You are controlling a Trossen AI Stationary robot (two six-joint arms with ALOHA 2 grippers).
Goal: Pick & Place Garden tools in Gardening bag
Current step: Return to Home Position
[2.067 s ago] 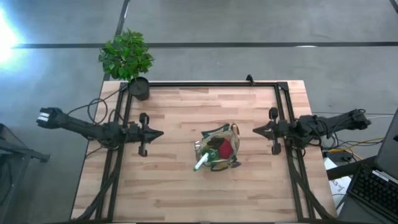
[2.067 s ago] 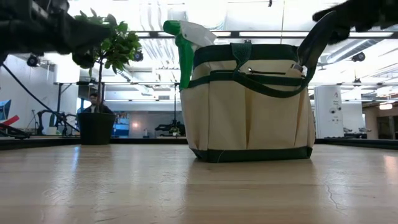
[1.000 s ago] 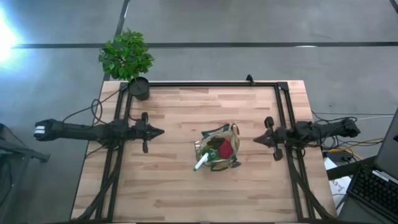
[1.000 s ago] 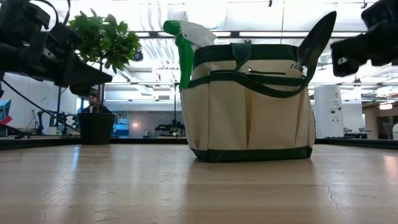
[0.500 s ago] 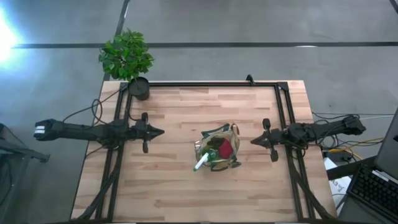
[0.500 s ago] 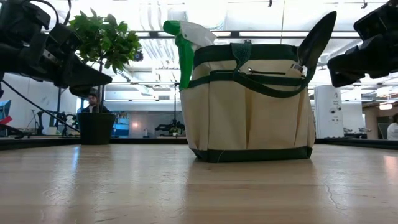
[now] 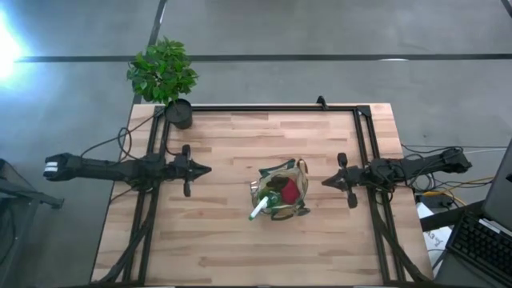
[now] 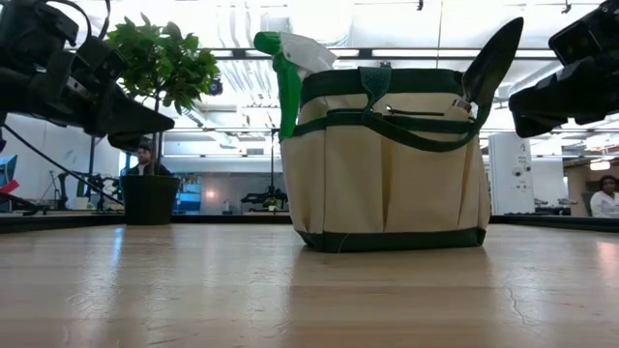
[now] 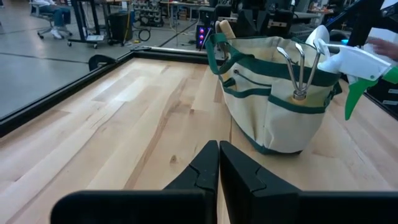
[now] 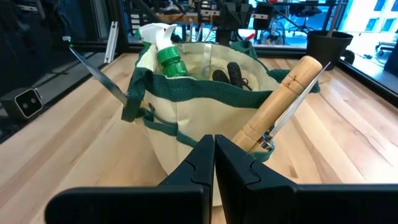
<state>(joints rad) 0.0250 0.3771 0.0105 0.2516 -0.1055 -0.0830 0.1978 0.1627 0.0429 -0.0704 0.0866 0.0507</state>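
The tan gardening bag (image 7: 282, 194) with dark green trim stands upright on its base at the table's middle; it shows also in the low view (image 8: 387, 164). Tools stick out of it: a green-and-white spray bottle (image 8: 285, 68), a hand rake (image 9: 297, 68) in an outer pocket, a wooden-handled trowel (image 10: 280, 106), a dark trowel blade (image 8: 491, 60), dark shears (image 10: 235, 73) and a red item (image 7: 290, 194). My left gripper (image 7: 206, 170) is shut and empty, left of the bag. My right gripper (image 7: 325, 182) is shut and empty, right of the bag.
A potted green plant (image 7: 164, 76) in a black pot stands at the table's far left corner. A black frame rail (image 7: 264, 108) runs along the table's far, left and right sides. Bare wood lies near the table's near edge (image 7: 256, 256). A person (image 8: 604, 198) shows in the room behind.
My right gripper has come down, with barely any move sideways. The bag and the tools have kept still.
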